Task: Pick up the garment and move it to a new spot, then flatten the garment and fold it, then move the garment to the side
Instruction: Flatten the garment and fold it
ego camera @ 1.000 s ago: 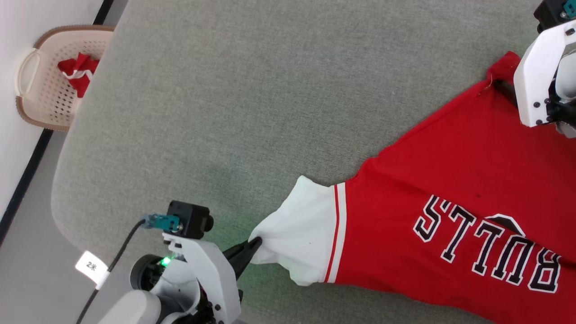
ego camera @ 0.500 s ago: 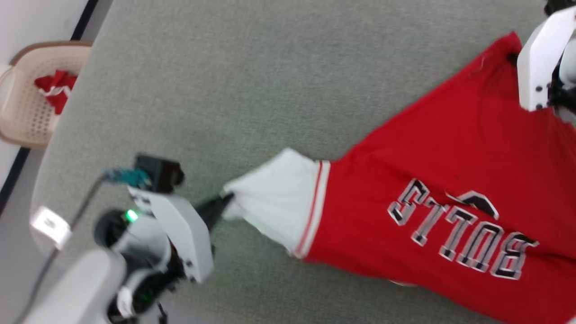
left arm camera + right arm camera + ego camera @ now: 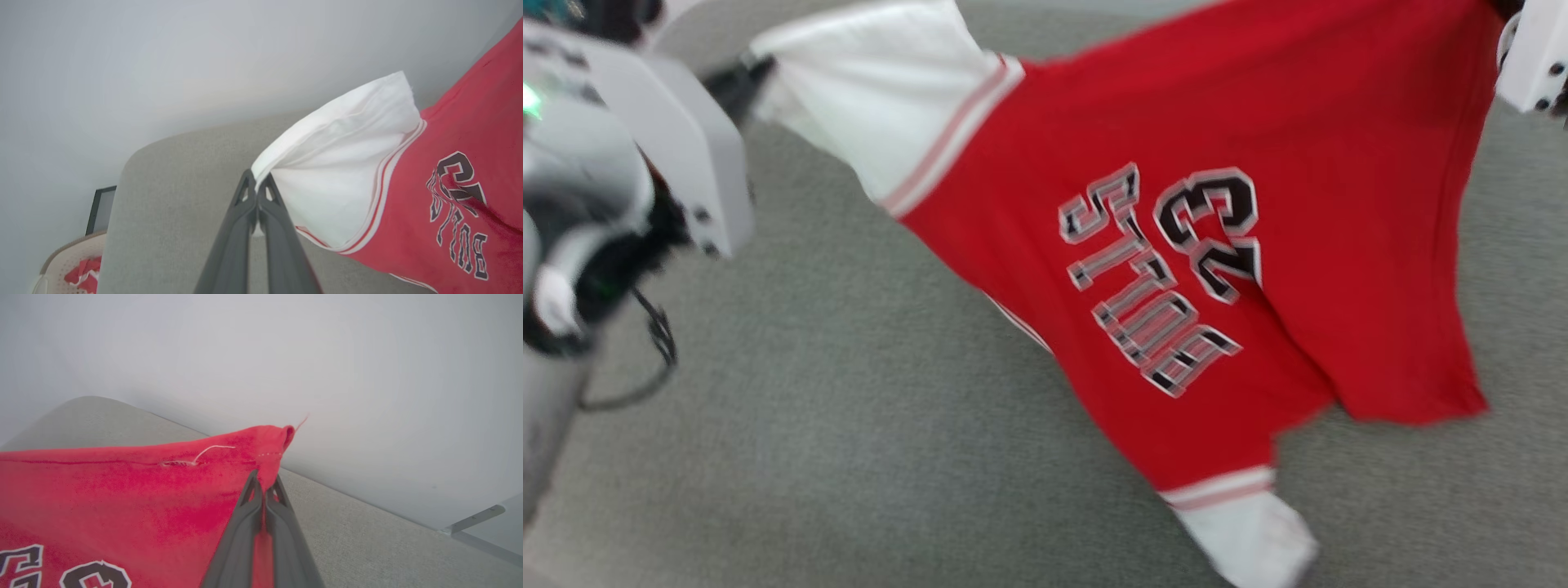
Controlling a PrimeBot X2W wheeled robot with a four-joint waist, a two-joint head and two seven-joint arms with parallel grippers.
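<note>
Red cloth hangs stretched between my two arms: the garment (image 3: 1176,245) is lifted off the grey felt desk (image 3: 849,425) and spread like a banner above it, with the chest lettering (image 3: 1160,269) facing my head camera. My left gripper (image 3: 258,179) is clamped tight on the edge of one white sleeve (image 3: 339,163), fingers pressed together with only a fold of cuff between them. My right gripper (image 3: 265,482) is likewise pinched closed, on a red corner (image 3: 276,451) of the body that I take for the hem, where a loose white thread trails from the stitching.

I hold it at two points well apart so the top edge runs taut. That way the shirt should travel without bunching and be ready to lay out flat. I judge this to be the carry to the new spot, with flattening and folding not yet begun.

The other sleeve (image 3: 1250,539) dangles lowest; whether it touches the felt I cannot tell through the blur. It could drag and tuck under when I set down, and both pinches are thin enough to slip.

Beyond the desk's rounded corner sits a beige basket (image 3: 61,255) with a small red-and-white bundle (image 3: 83,274), no part of this job.
</note>
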